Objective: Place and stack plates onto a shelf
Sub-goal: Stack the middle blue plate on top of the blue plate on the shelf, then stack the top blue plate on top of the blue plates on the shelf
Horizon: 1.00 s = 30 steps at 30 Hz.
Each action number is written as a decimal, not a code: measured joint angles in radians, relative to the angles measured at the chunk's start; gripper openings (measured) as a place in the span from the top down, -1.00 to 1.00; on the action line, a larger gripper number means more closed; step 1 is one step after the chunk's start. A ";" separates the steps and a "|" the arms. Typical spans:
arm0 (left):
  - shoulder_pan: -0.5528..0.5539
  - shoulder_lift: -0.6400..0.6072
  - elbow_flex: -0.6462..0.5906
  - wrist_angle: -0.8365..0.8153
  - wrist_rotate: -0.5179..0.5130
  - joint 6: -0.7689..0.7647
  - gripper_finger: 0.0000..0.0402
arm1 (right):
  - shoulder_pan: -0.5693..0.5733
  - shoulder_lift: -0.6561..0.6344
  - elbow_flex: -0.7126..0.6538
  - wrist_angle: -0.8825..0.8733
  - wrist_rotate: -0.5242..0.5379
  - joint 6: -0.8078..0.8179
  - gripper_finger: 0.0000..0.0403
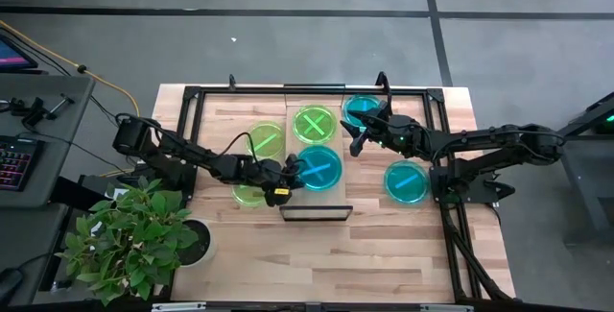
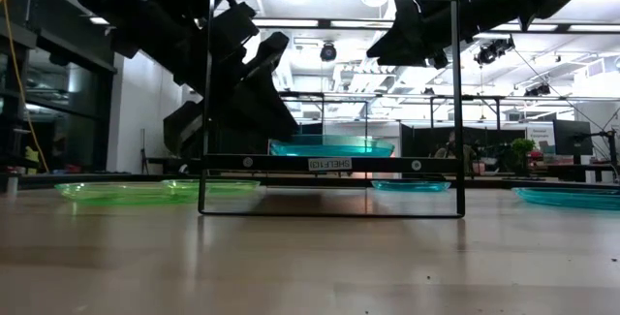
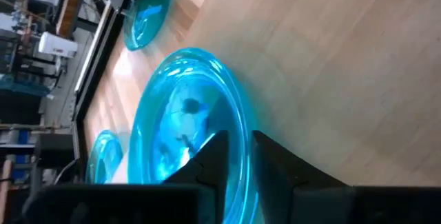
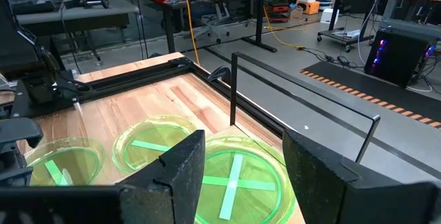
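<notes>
The shelf (image 1: pixel 317 200) stands mid-table, a narrow wood board in a dark frame (image 2: pixel 407 164). On it lie a yellow-green plate (image 1: pixel 315 125) at the far end and a cyan plate (image 1: pixel 320 166) at the near end. My left gripper (image 1: pixel 295 172) is opening at that cyan plate (image 3: pixel 176 117) at its left side. My right gripper (image 1: pixel 357 140) hovers open by the shelf's far right side, beside a cyan plate (image 1: pixel 363 109), touching nothing. In the right wrist view its open fingers (image 4: pixel 241 162) frame the yellow-green plate (image 4: pixel 238 176). My left gripper is letting go of the cyan plate's left rim (image 3: pixel 239 131), one finger (image 3: pixel 210 158) on the inner face and the other (image 3: pixel 279 165) on the outer side. It comes from the table's left, slanting downward. The plate (image 2: pixel 332 146) sits flat on the shelf board.
Off the shelf, on the tabletop, lie two yellow-green plates (image 1: pixel 267 140) (image 1: pixel 247 195) left of it and two cyan plates (image 1: pixel 406 181) right of it. A potted plant (image 1: pixel 134 240) stands at the near left corner. A dark frame (image 1: pixel 197 91) edges the table.
</notes>
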 joint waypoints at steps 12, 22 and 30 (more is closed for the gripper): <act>-0.077 0.000 0.059 -0.007 -0.299 -0.059 0.26 | 0.000 0.000 0.000 0.000 0.000 0.000 0.09; -0.086 -0.030 0.059 -0.090 -0.266 -0.211 0.14 | 0.000 0.000 0.000 -0.002 0.000 0.000 0.09; -0.080 -0.163 0.059 -0.205 -0.229 -0.295 0.15 | 0.000 0.000 0.000 -0.001 0.000 0.000 0.09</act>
